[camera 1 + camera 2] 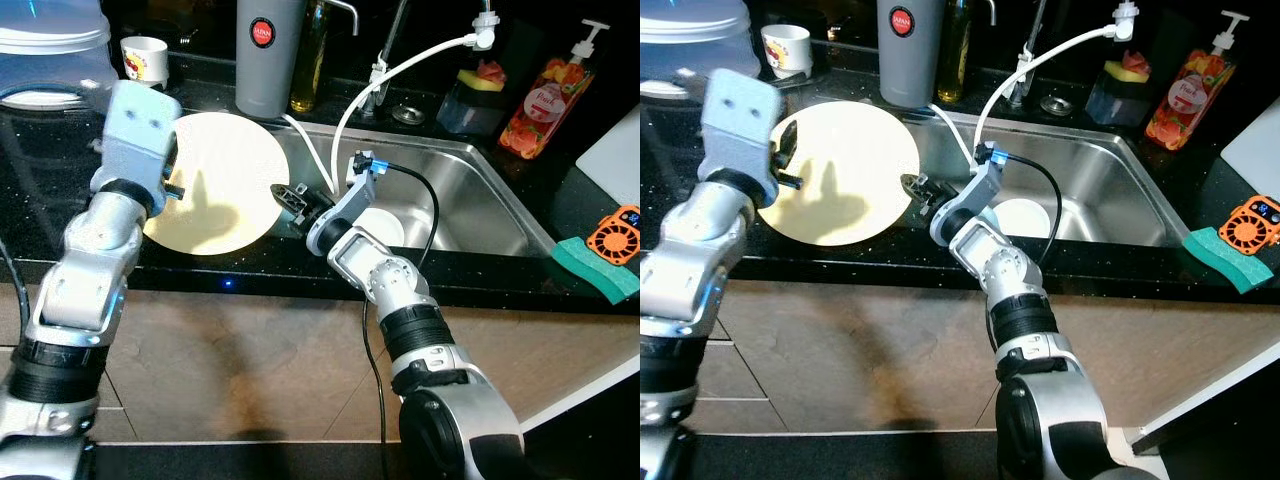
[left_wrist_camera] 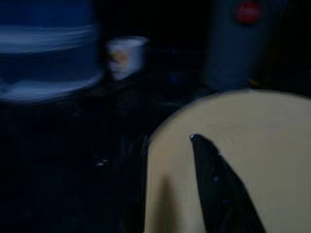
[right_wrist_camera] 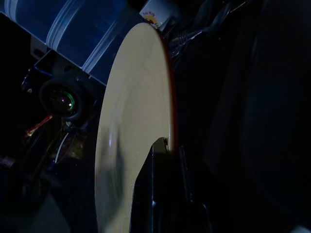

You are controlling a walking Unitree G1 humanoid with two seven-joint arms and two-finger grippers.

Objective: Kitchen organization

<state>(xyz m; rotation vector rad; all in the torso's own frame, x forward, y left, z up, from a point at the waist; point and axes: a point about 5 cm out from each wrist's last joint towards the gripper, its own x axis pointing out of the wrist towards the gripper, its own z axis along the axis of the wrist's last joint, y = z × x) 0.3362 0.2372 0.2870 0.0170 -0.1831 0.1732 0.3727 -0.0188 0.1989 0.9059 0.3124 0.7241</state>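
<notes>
A home kitchen is shown, as indicated by a stainless steel sink (image 1: 470,190) set into a black speckled surface (image 1: 60,160), with a faucet (image 1: 385,60) and a white hose (image 1: 400,70) above the basin. Along the back edge are seen a pump bottle of soap (image 1: 545,95), a sponge holder (image 1: 475,95), an oil bottle (image 1: 310,55) and a grey flask (image 1: 265,55). A cream plate (image 1: 215,180) is held in the right gripper, and a small cup (image 1: 145,58) and a green sponge (image 1: 595,268) are also laid out there.

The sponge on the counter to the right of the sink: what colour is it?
The sponge is teal green, clearest in the left eye view.
</notes>
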